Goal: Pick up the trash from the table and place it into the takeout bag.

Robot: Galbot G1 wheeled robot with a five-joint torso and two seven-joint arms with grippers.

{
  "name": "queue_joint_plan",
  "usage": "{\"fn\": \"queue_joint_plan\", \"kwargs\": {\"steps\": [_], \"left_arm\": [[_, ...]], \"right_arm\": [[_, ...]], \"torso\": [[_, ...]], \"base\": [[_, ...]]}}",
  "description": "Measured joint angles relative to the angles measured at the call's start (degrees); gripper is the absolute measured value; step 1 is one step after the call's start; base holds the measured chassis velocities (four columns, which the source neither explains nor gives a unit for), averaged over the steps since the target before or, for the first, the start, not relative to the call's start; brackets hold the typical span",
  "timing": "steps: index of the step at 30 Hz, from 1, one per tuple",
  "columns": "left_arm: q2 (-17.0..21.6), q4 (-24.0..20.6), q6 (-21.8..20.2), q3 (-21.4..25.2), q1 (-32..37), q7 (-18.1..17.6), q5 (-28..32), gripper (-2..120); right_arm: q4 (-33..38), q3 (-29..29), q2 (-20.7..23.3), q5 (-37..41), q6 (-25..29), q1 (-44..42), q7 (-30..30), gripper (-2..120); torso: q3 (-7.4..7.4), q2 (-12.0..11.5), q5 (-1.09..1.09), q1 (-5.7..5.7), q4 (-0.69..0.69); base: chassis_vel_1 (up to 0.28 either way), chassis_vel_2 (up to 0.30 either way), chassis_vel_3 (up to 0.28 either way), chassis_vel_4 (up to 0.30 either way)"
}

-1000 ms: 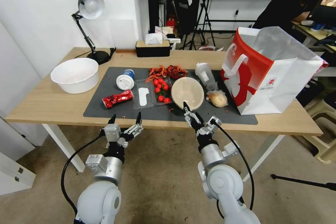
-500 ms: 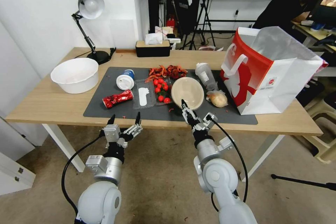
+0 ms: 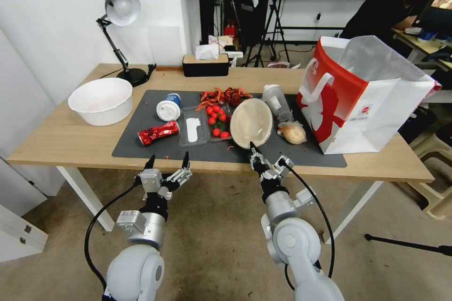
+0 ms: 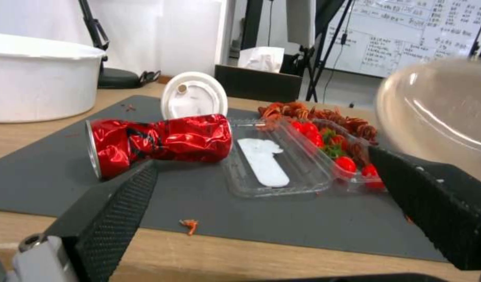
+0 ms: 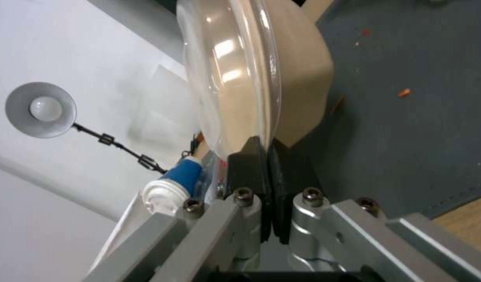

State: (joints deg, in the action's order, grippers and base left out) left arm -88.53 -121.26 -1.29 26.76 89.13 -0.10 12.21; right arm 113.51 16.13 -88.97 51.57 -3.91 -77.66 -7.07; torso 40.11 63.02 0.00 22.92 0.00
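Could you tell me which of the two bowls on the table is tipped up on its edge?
The beige bowl, pinched at its rim by the right gripper; the white bowl at the table's left end sits flat.

on the mat (image 3: 141,138), can (image 3: 158,132) lies left of bowl (image 3: 251,122); bag (image 3: 362,99) stands right.

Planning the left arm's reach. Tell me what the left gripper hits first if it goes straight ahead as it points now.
Probably the red can. The left gripper hangs open at the table edge, and the can lies ahead of its left finger; the clear tray sits straight ahead between the fingers. Depth is uncertain.
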Motion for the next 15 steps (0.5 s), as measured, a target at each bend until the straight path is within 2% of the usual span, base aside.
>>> {"fn": "queue_joint_plan", "kwargs": {"steps": [9, 12, 14, 15], "left_arm": [[0.1, 0.2, 0.4, 0.0, 0.0, 0.0, 0.0, 100], [0.1, 0.0, 0.4, 0.0, 0.0, 0.0, 0.0, 100], [0.1, -0.1, 0.4, 0.0, 0.0, 0.0, -0.1, 100], [0.1, -0.2, 0.4, 0.0, 0.0, 0.0, -0.1, 100]], "right_arm": [[2.9, 0.6, 0.7, -1.6, 2.7, -1.4, 3.0, 0], [7.2, 3.0, 2.0, -2.2, 4.3, -1.4, 6.9, 0], [8.4, 3.8, 2.4, -2.2, 4.6, -1.1, 7.4, 0], [11.1, 5.6, 3.4, -2.2, 4.7, -0.2, 7.9, 0]], "torso": [[0.0, 0.0, 0.01, 0.0, 0.0], [0.0, 0.0, 0.01, 0.0, 0.0], [0.0, 0.0, 0.01, 0.0, 0.0], [0.0, 0.0, 0.01, 0.0, 0.0]], "base": [[0.0, 0.0, 0.0, 0.0], [0.0, 0.0, 0.0, 0.0], [0.0, 0.0, 0.0, 0.0], [0.0, 0.0, 0.0, 0.0]]}}
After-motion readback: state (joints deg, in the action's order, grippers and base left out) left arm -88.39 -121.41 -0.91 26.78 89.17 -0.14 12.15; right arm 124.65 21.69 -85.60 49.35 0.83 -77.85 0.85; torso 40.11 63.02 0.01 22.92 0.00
